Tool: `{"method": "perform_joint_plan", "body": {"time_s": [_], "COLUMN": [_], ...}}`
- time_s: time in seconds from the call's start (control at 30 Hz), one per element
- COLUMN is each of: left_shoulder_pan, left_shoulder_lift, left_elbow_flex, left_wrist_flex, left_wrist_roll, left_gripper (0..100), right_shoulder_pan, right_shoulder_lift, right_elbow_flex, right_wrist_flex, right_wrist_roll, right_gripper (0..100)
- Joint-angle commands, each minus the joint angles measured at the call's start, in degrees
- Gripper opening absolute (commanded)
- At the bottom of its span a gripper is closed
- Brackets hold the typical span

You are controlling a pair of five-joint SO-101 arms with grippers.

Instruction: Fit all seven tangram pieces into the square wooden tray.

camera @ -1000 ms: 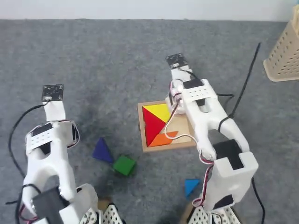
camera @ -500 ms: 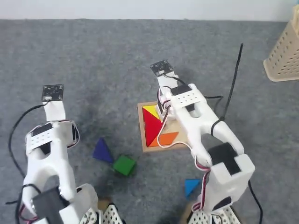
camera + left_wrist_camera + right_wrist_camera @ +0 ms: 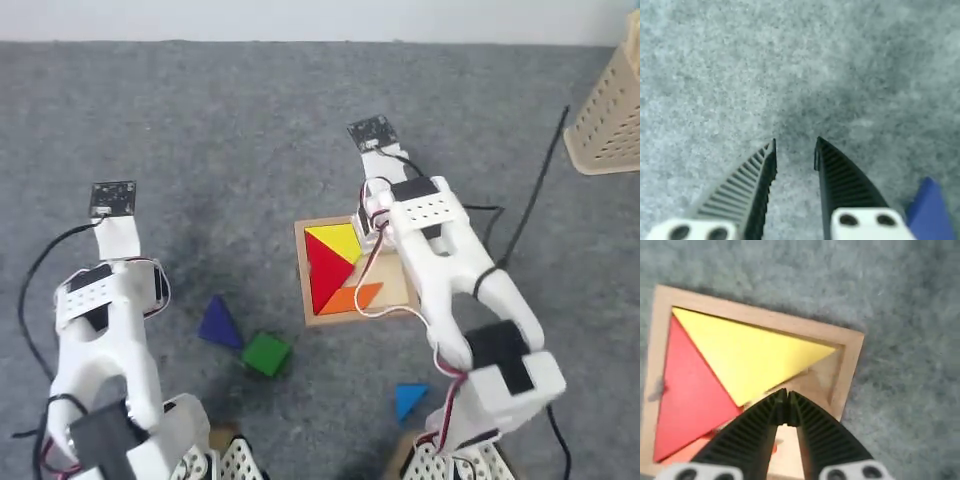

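**Three pieces in, two loose ones lying on the left arm's side**

Right gripper (image 3: 787, 394) is hanging over the square wooden tray (image 3: 303, 275). Its jaws are pressed shut on nothing, tips sitting above the spot where the yellow triangle (image 3: 750, 355) is meeting bare wood. Red triangle (image 3: 325, 270) is lying flush against the yellow one. Orange piece (image 3: 356, 297) is filling the tray edge nearest the arm bases. The tray side under the right arm is showing bare wood, so I'm reading that as the open space.

Left gripper (image 3: 795, 144) is holding its jaws apart, empty, pointing at plain grey mat (image 3: 790, 60). Dark blue triangle (image 3: 218, 322) is peeking in just outside one finger in the left wrist view, not between the jaws. From above it's lying between the left arm and the tray, near the left arm and well apart from the right gripper. Its apex is pointing away from the arm bases, and its long edge is facing the green square (image 3: 266, 353) just beside it.

Light blue triangle (image 3: 408, 400) is lying just beside the right arm's base, well behind its jaws.

My call: the left arm is the nearer one for the dark blue triangle. It's needing a sideways shift toward the tray to get the piece between the jaws. The green square is crowding the long edge, so gripping across the sloping sides is looking safer.
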Motion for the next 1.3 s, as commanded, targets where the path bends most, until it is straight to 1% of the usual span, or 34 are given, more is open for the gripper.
{"method": "perform_joint_plan", "body": {"time_s": [0.0, 0.2, 0.33, 0.67, 0.77, 0.93, 1.1, 1.27], "left_shoulder_pan": [0.4, 0.4, 0.4, 0.4, 0.4, 0.4, 0.4, 0.4], "left_shoulder_lift": [-2.1, -2.1, -2.1, -2.1, -2.1, -2.1, -2.1, -2.1], "left_elbow_flex": [-0.2, -0.2, -0.2, -0.2, -0.2, -0.2, -0.2, -0.2], "left_wrist_flex": [-1.1, -1.1, -1.1, -1.1, -1.1, -1.1, -1.1, -1.1], "left_wrist_roll": [-0.5, -0.5, -0.5, -0.5, -0.5, -0.5, -0.5, -0.5], "left_gripper": [12, 12, 12, 12, 12, 12, 12, 12], "right_shoulder_pan": [1.0, -0.6, -3.6, -8.4, -9.9, -8.4, -6.3, -7.6], "right_shoulder_lift": [1.1, 3.2, 3.2, 2.4, -0.1, -5.9, -6.5, -6.9], "right_elbow_flex": [-0.8, -0.7, 0.0, 0.4, 0.9, 1.1, 1.1, 1.1], "right_wrist_flex": [-2.6, -2.2, -0.9, 2.7, 3.2, 4.4, 4.4, 4.4], "right_wrist_roll": [1.1, 1.2, 1.2, 0.7, 0.6, -0.4, -0.4, -0.3], "right_gripper": [0.9, 0.9, 0.9, 0.8, 0.7, 0.9, 0.9, 0.9]}}
